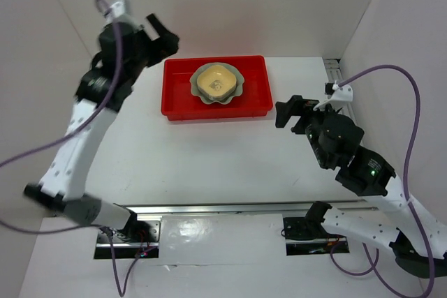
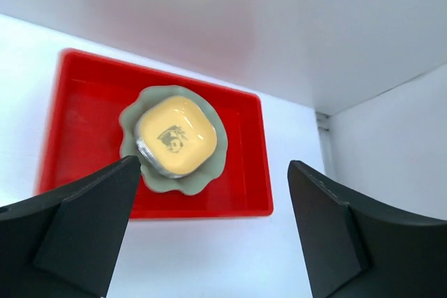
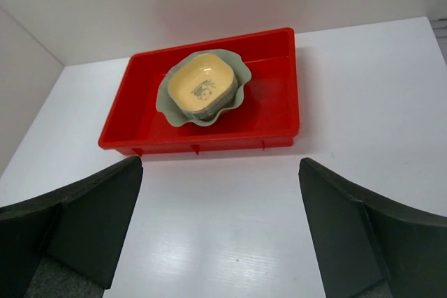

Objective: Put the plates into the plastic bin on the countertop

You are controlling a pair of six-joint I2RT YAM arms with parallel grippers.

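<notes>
The red plastic bin point(image 1: 178, 99) stands at the back of the white countertop point(image 1: 209, 151). In it lies the large pale-green scalloped plate point(image 1: 237, 90) with a yellow rounded-square plate point(image 1: 215, 82) on top of a stack. The plates under the yellow one show only as thin rims. My left gripper point(image 1: 164, 36) is open and empty, raised above the bin's left end. My right gripper point(image 1: 288, 111) is open and empty, to the right of the bin. The left wrist view shows the bin point(image 2: 84, 102), scalloped plate point(image 2: 209, 165) and yellow plate point(image 2: 174, 130). The right wrist view shows them too point(image 3: 279, 68), point(image 3: 234, 99), point(image 3: 199, 85).
White walls close in the back and both sides. A metal bracket point(image 1: 334, 68) sits at the back right corner. A rail with the arm bases point(image 1: 223, 211) runs along the near edge. Bare countertop lies between the bin and the rail.
</notes>
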